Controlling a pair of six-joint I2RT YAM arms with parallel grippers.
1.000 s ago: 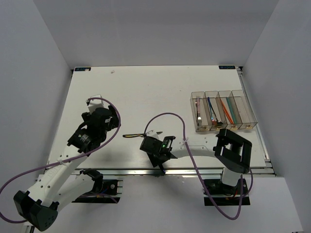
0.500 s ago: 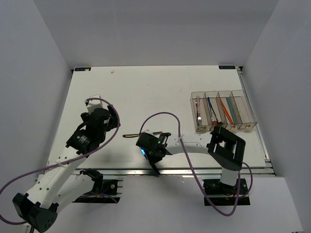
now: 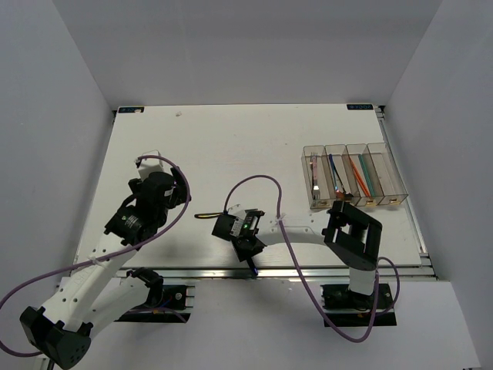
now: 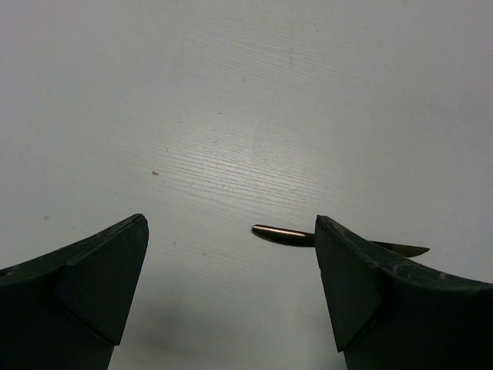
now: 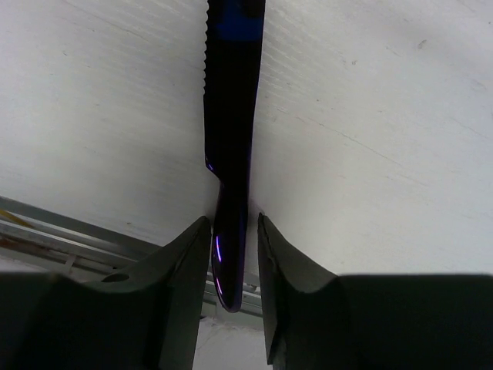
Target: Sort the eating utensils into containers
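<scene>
A dark blue knife lies at the table's near edge, its handle end sticking out over the metal rail. My right gripper straddles that handle with narrow jaws; the left finger touches it and a thin gap shows on the right. A dark knife with a yellowish handle lies mid-table. My left gripper hovers wide open just left of it, holding nothing. The containers at the right hold a fork, a blue piece and chopsticks.
Purple cables loop over both arms. The metal rail runs along the table's near edge below the right gripper. White walls close in the table on three sides.
The right arm has shifted only slightly, and its jaws have narrowed around the blue knife's handle. The left arm has barely moved.
</scene>
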